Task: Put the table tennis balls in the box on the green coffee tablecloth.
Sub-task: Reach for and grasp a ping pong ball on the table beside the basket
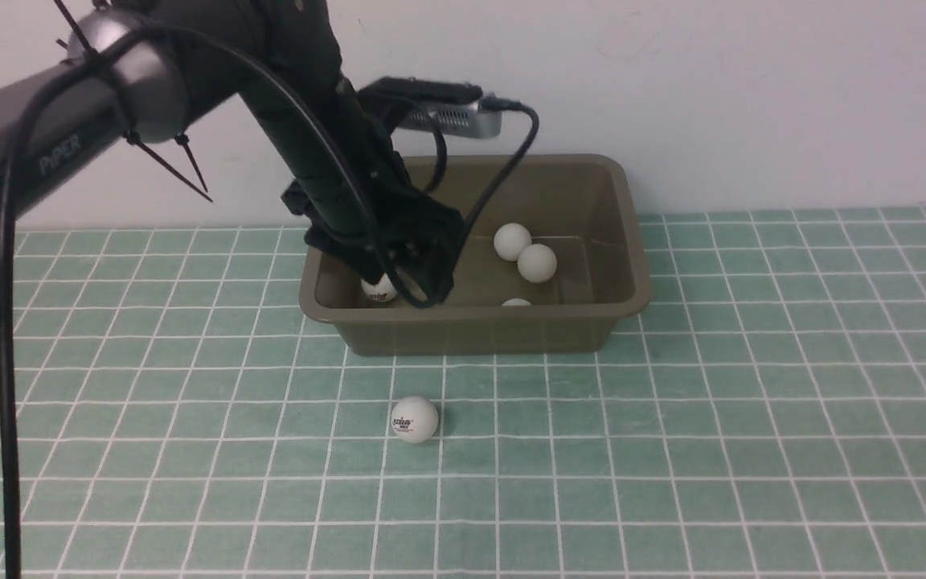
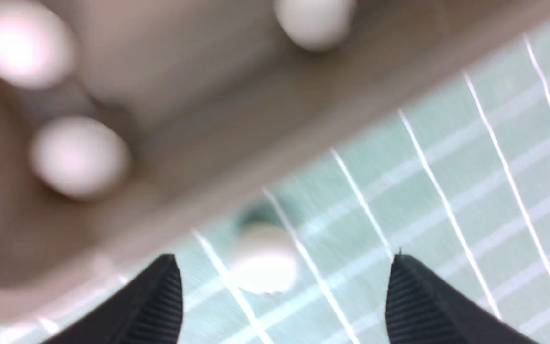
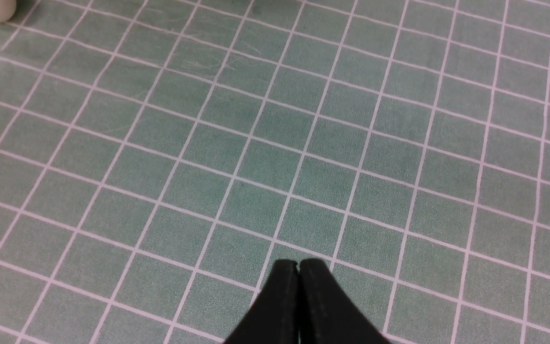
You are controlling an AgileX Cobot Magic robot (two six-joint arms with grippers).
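Left to right. The left arm point(image 1: 69, 121) bears the pale lettering "PiPER" on its grey link and reaches forward, ending above the left end of the box point(image 1: 608, 233). The left gripper point(image 2: 284, 260) has its jaws wide apart with nothing between them, so it carries no load.

In the front view one ball point(image 1: 380, 288) sits on the box floor directly under the gripper. It shows a dark mark that is too small to read. The loose ball point(image 1: 414, 419) rests on the cloth point(image 1: 752, 402), outside the box and near its front wall, on the robot's side of it. It carries a dark logo that cannot be read at this size.

Key relation: the loose ball lies nearer the robot than the left gripper and lower down. The left wrist view frames it between the two fingers. A ball has no long axis, so judged from here, any closing direction would serve.

Three more balls point(image 1: 537, 262) lie further right in the box, two touching and one half hidden by the front wall.

The right gripper point(image 3: 299, 267) is absent from the front view. Its jaws are pressed together, empty, above bare cloth. A ball, probably the loose one, shows only at the edge of its wrist view. The left arm is judged the nearer.
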